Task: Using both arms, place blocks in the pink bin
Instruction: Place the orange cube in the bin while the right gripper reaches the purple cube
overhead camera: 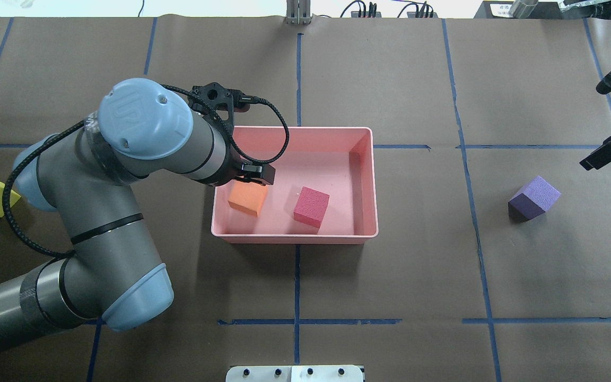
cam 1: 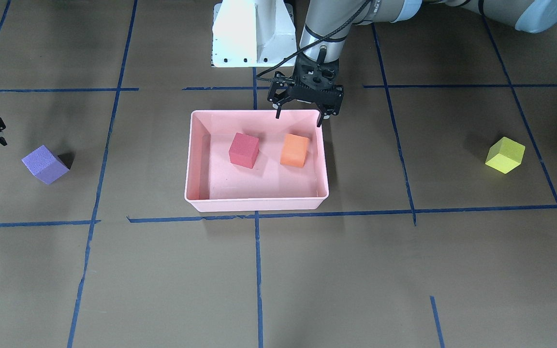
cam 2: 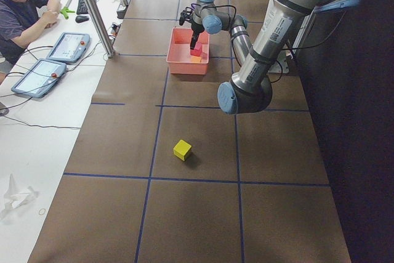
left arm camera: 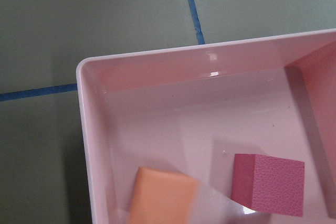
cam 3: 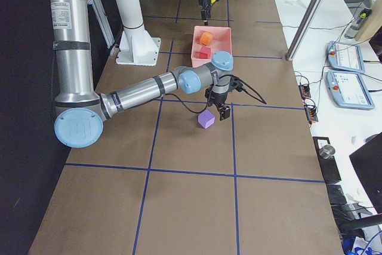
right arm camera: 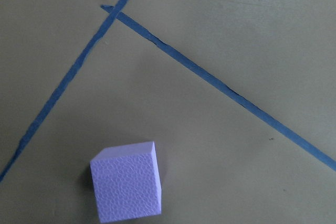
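Hovering our left gripper, spread and empty, over the pink bin, we are halfway: the orange block and red block are lying inside. Our right gripper, also spread, is hanging near the purple block, well to the bin's right. We judge it needs lowering and closing next. The yellow-green block is waiting well to the bin's left.

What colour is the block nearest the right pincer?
The block is purple; the right wrist view shows it best.
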`<state>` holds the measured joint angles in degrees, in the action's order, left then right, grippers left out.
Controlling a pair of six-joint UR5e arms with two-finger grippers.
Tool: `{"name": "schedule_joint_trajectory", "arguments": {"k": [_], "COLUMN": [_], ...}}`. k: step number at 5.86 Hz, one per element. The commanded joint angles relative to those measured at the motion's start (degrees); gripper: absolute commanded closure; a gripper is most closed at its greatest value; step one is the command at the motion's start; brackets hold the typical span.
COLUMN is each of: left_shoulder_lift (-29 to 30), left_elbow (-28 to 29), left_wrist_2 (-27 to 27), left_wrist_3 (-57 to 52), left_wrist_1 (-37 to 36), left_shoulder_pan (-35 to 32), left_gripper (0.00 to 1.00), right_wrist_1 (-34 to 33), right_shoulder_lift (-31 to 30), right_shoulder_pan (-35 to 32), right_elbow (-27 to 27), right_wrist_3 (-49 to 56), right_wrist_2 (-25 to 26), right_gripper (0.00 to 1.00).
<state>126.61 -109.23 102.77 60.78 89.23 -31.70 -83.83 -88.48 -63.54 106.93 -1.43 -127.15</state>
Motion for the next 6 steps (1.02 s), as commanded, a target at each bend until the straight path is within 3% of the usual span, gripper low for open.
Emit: {"name": "schedule_joint_trajectory", "arguments": {"k": [1,6], "left_shoulder_lift": [-0.05,-0.66], "left_elbow": [-0.11,-0.11], "left_wrist_2": [-0.28,-0.37], "left_wrist_3": [0.04,0.04], "left_wrist_1": [-0.02,0.07], "left_shoulder_pan": [0.24,0.85], "left_gripper": [0.00,0.00], "right_wrist_1": [6.64,6.84], "right_shoulder_lift": [-0.21,-0.47], "right_shoulder_pan": [7.08,10.71], "right_elbow": [-0.67,-6.55], "right_wrist_3": [-10.30,-5.34], "right_wrist_2": [1.62,3.22], "right_gripper": [0.00,0.00]}}
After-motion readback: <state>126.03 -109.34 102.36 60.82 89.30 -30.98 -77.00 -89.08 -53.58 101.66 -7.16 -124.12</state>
